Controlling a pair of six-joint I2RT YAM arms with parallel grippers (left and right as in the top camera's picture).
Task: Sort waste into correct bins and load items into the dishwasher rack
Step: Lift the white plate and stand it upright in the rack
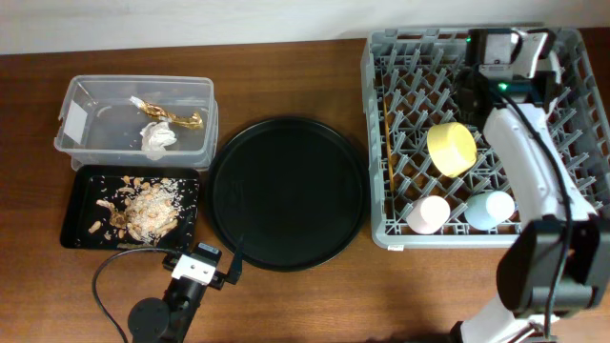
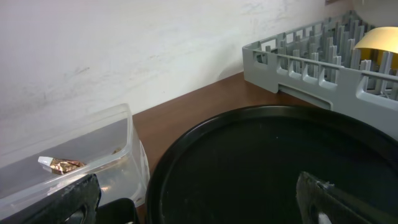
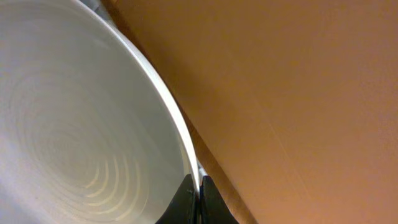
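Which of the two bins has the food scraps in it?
The shallow black tray, heaped with brown scraps; the clear tub behind it holds only a wrapper and tissue.

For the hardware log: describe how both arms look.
Right arm: white links, black joints, black cable alongside, green light near the wrist. Left arm: black base, white wrist block, black claw fingers, black cable looping over the table.

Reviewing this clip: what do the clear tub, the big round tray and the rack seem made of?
Clear tub: thin transparent plastic, contents showing through its walls. Round tray: probably plastic, black, semi-gloss, with soft reflections. Rack: moulded grey plastic, matte, grid floor and pegs.
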